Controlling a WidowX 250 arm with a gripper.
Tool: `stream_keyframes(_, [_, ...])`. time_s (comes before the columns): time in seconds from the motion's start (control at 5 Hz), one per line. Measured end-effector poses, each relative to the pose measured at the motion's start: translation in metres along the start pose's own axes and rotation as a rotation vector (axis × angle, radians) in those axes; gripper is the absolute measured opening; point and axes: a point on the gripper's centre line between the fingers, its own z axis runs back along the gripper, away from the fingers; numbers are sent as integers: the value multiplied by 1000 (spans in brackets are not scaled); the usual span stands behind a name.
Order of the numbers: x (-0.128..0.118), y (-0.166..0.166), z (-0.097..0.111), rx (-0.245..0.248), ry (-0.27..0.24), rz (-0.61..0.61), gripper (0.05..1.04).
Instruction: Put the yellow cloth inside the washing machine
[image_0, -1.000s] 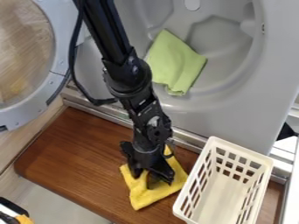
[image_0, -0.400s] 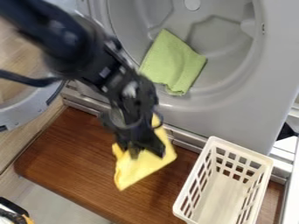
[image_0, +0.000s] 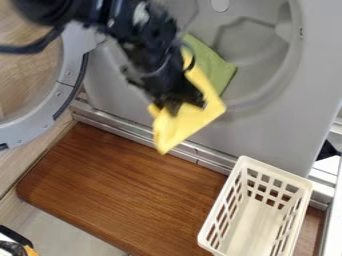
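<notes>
From where I stand, the yellow cloth (image_0: 187, 125) is up at the lower lip of the washing machine (image_0: 274, 137), and it overlaps the green cloth (image_0: 217, 70) lying inside the machine. The black gripper (image_0: 185, 106) has its jaws closed on the yellow one, pinching it around the middle, with loose material hanging out on either side. I'd expect it to weigh next to nothing and to be soft and floppy, not slippery and with nothing to break; the trouble is more likely a trailing corner catching on the machine's lip. A bunched fold near the middle looks a sensible place to hold it, since both ends could then follow into the machine together. As for how it points, the cloth's long axis runs aslant: one narrow end reaches up toward the inside of the machine, the other droops outward, toward the wooden board (image_0: 120, 185) in front of the machine. A further corner sticks out sideways along the machine's front. How high it hangs above the lip I can't tell.
</notes>
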Motion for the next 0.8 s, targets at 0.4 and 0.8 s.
stream_keyframes(0.4, [80, -18, -32, -33, -122, -15, 96])
stream_keyframes(0.8, [110, -17, -56, 3, -116, -7, 310])
